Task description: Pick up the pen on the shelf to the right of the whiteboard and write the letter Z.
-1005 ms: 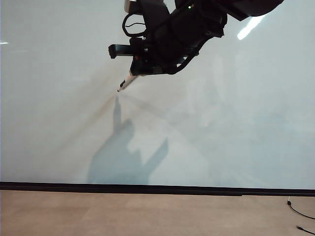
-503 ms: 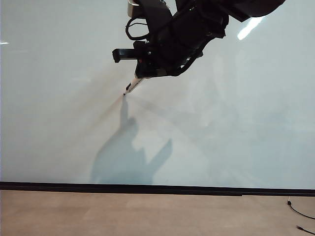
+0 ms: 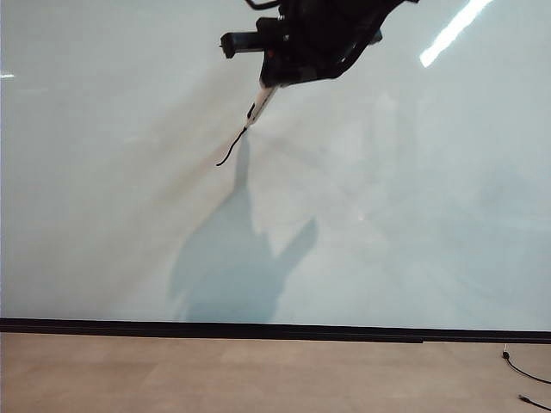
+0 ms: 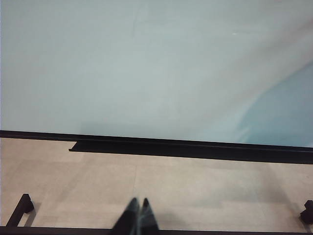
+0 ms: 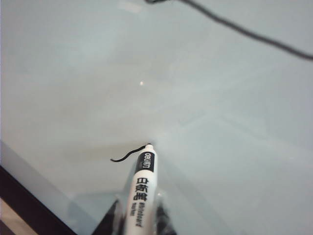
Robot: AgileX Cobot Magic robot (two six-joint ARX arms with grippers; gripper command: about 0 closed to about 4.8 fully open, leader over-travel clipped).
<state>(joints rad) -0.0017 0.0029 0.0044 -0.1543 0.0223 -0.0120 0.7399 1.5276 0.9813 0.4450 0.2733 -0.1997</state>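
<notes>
The whiteboard (image 3: 413, 215) fills most of the exterior view. High on it, my right gripper (image 3: 274, 79) is shut on the pen (image 3: 260, 105), a slim white marker angled down to the left. Its dark tip touches the board at the upper end of a short wavy black stroke (image 3: 229, 151). The right wrist view shows the pen (image 5: 139, 191) between two dark fingers (image 5: 110, 221), its tip at the end of the stroke (image 5: 127, 154). No whole letter Z is in view. My left gripper (image 4: 138, 201) is shut and empty, low over the tan surface (image 4: 205, 186).
A black strip (image 3: 275, 328) runs along the board's lower edge, with tan wood (image 3: 258, 374) below it. A thin black cable (image 3: 521, 372) lies at the lower right. A black ledge (image 4: 146, 146) lies under the board in the left wrist view. Another cable (image 5: 244, 32) crosses the right wrist view.
My right gripper has moved up and to the right with the pen. The tip has left a short black stroke on the board. The left gripper's earlier state is not shown.
</notes>
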